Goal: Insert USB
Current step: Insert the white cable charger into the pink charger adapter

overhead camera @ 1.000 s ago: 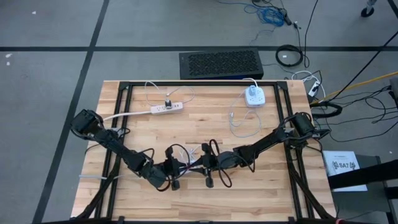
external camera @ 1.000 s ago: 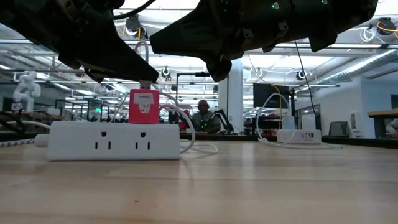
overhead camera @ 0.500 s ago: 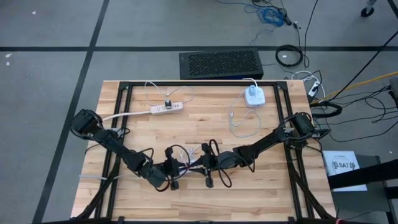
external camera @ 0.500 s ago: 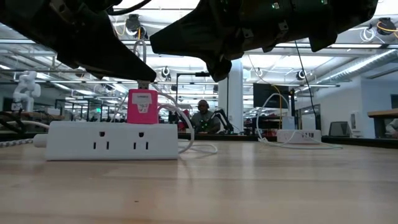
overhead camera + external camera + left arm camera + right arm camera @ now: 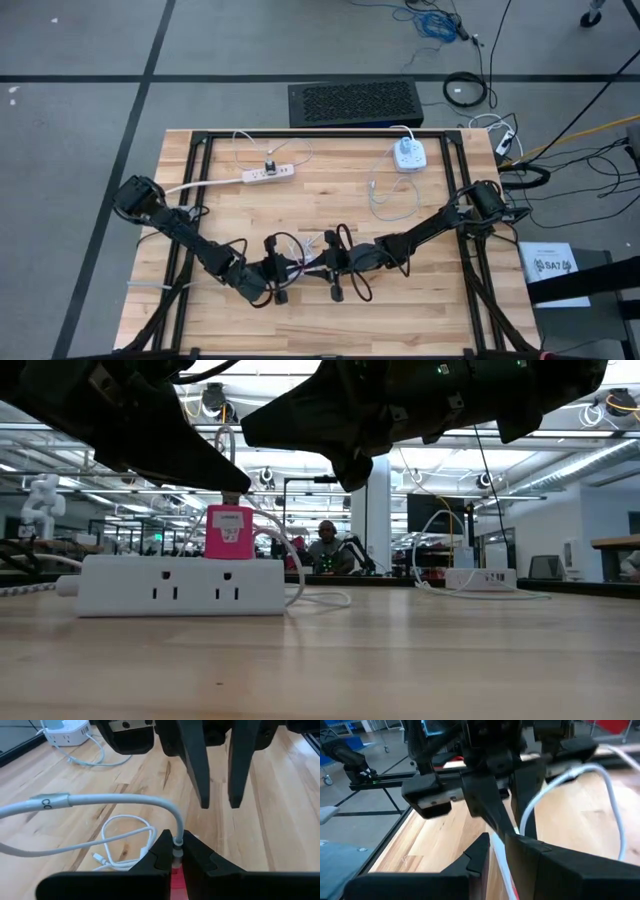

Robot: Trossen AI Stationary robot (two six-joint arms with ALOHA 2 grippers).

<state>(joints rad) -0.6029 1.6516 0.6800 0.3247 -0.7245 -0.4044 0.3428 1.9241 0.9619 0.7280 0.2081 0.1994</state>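
Note:
My left gripper (image 5: 176,845) is shut on the plug end of a white USB cable (image 5: 115,799) near the table's front middle, above the wood. The cable arcs up out of the fingertips, and a loose coil of it (image 5: 125,845) lies on the table. Facing it a short way off, my right gripper (image 5: 219,802) stands with a narrow gap between its fingertips and nothing between them. In the high view the left gripper (image 5: 285,268) and the right gripper (image 5: 330,262) nearly meet. A pink charger (image 5: 230,530) is plugged into the white power strip (image 5: 268,172) right below my left gripper. My left gripper pinches the cable's plug end (image 5: 177,841) between its two fingertips. The fingers slant down from the table's left and lie along the plug. The cable comes out ahead of the tips and bends over in a slack arc, clear of the table there. Something red shows farther back between the fingers.
A second white power hub (image 5: 408,155) with its own cord stands at the far right. A black perforated box (image 5: 352,103) sits beyond the far edge. A black frame (image 5: 200,140) runs around the table. Bare wood lies between the grippers and the power strip at the far left.

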